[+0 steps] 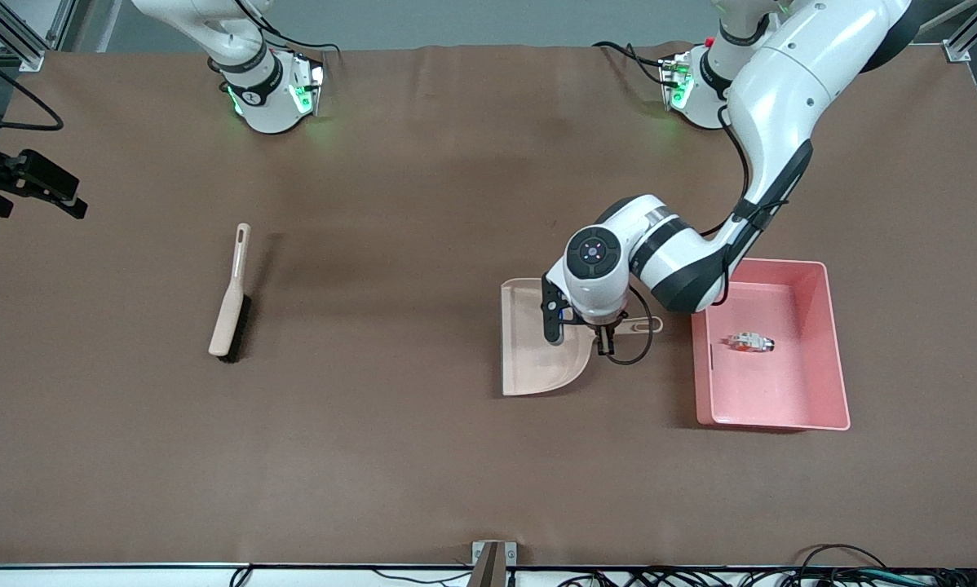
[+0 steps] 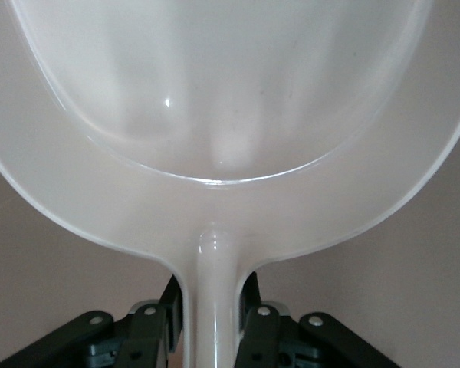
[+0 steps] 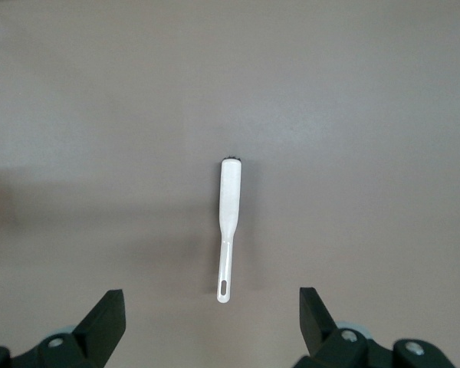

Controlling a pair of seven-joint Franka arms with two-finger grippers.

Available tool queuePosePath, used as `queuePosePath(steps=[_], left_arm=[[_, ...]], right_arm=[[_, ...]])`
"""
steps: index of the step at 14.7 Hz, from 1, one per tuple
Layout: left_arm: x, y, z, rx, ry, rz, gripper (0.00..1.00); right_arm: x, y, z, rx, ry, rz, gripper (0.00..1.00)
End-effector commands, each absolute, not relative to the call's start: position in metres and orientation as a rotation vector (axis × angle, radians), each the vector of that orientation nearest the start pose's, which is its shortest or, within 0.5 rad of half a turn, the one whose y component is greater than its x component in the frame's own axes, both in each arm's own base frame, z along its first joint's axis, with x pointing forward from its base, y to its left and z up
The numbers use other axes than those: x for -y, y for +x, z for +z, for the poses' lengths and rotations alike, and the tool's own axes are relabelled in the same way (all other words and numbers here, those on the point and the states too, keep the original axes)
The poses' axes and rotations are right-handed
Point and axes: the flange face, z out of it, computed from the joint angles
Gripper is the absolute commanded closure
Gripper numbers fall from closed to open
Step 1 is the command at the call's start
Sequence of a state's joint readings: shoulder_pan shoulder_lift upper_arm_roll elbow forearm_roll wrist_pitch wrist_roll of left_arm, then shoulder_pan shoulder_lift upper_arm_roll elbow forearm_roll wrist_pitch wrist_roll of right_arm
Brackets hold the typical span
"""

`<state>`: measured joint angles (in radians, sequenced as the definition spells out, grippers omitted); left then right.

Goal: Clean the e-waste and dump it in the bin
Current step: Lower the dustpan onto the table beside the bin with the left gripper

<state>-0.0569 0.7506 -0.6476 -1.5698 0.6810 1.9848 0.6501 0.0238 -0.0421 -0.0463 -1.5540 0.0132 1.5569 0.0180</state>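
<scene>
Left gripper pinched the dustpan by its handle, beside the pink bin.
A white e-waste piece lay inside the bin; the right gripper, fingers spread, hung high over the brush toward its end of the table. No writing was legible.

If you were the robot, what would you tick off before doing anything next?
1. Scrap in the pink bin: one white piece lies inside. Ok.
2. Second, dark piece: not visible anywhere. Cannot tell.
3. Dustpan empty: nothing shows in its scoop. Ok.
4. Left gripper: its fingers sit on either side of the dustpan handle, beside the bin; whether they press it: cannot tell.
5. Right gripper: open, up over the brush, carrying nothing. Ok.
6. Brush: lying flat, apart from the dustpan. Ok.
</scene>
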Motion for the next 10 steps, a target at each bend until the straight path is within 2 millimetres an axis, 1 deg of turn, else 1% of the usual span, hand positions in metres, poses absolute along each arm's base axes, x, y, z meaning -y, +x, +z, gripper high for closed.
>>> queuePosePath(steps=[1, 5, 6, 9, 10], left_arm=[[0.356, 0.584, 0.246, -2.163, -2.002, 0.219, 0.98], [0.356, 0.582, 0.241, -2.202, -1.945, 0.234, 0.98], [0.357, 0.580, 0.235, -2.209, -1.943, 0.245, 0.98], [0.367, 0.574, 0.231, -2.178, -1.952, 0.238, 0.98], [0.367, 0.573, 0.227, -2.169, -1.965, 0.244, 0.98]], right_arm=[[0.010, 0.540, 0.659, -0.063, -3.138, -0.082, 0.00], [0.011, 0.540, 0.659, -0.065, -3.138, -0.084, 0.00], [0.010, 0.540, 0.659, -0.063, -3.138, -0.084, 0.00], [0.010, 0.540, 0.659, -0.063, -3.138, -0.084, 0.00], [0.010, 0.540, 0.659, -0.063, -3.138, -0.084, 0.00]])
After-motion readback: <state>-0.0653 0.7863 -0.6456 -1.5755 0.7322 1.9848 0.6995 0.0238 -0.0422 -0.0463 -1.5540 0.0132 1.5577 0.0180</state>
